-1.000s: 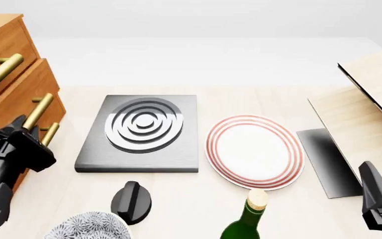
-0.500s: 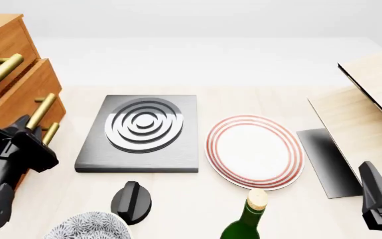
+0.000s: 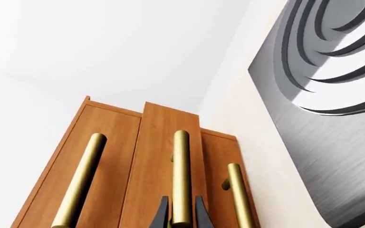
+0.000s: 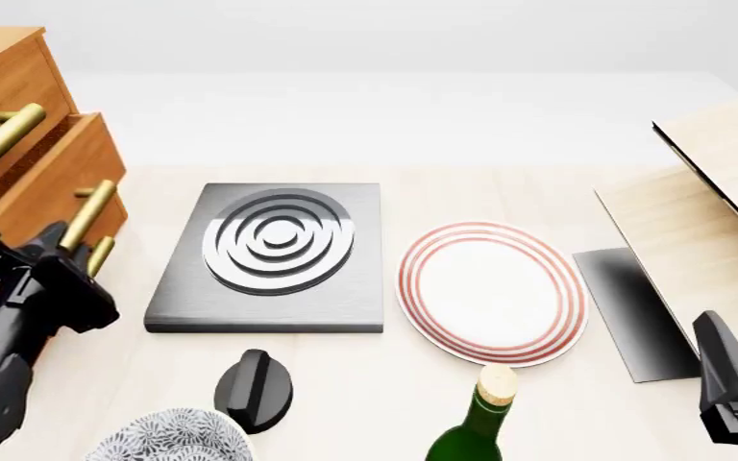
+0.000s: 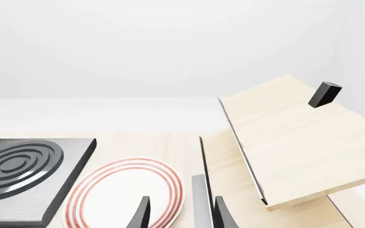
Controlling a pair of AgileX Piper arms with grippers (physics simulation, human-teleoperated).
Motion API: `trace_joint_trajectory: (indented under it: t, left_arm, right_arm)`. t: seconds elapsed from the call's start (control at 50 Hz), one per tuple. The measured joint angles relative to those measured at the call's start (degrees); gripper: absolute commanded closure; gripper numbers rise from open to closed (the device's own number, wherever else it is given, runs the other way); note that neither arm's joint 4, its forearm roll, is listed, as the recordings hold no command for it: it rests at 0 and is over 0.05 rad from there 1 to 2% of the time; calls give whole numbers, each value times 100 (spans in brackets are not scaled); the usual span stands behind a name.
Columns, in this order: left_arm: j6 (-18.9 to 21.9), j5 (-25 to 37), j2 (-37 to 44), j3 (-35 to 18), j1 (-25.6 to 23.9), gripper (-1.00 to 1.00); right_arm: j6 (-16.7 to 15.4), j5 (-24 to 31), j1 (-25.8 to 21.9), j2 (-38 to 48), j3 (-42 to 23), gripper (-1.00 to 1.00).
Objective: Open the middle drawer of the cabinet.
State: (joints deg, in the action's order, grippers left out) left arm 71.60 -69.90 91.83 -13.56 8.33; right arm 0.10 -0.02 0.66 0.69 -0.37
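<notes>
The cabinet (image 4: 11, 182) stands at the table's left edge, orange-brown, with three gold bar handles. The middle drawer (image 4: 55, 178) juts out a little beyond the top and bottom ones. Its handle (image 3: 181, 171) runs between the dark fingers of my left gripper (image 3: 181, 217), which is shut on the bar's near end. In the front view, the left gripper (image 4: 64, 246) sits at the lower end of that handle (image 4: 89, 209). My right gripper (image 5: 181, 214) hangs open with nothing in it at the front right (image 4: 718, 346), far from the cabinet.
A black stove plate (image 4: 266, 254) lies right of the cabinet, then a red-rimmed plate (image 4: 491, 291). A black knob (image 4: 254, 389), a patterned bowl (image 4: 170, 437) and a green bottle (image 4: 479, 427) stand along the front. A tilted wooden board (image 4: 709, 211) rises at the right.
The middle drawer has slid out of the cabinet a little, and my left gripper has moved with its handle, away from the cabinet. The right arm has stayed still.
</notes>
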Motion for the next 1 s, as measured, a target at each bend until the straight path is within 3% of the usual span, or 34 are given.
trace_joint_trajectory:
  t: [1.0]
  left_arm:
    - [177, 0, -58, 34, -368, 100]
  right_arm:
    - [0, 0, 0, 0, 0, -100]
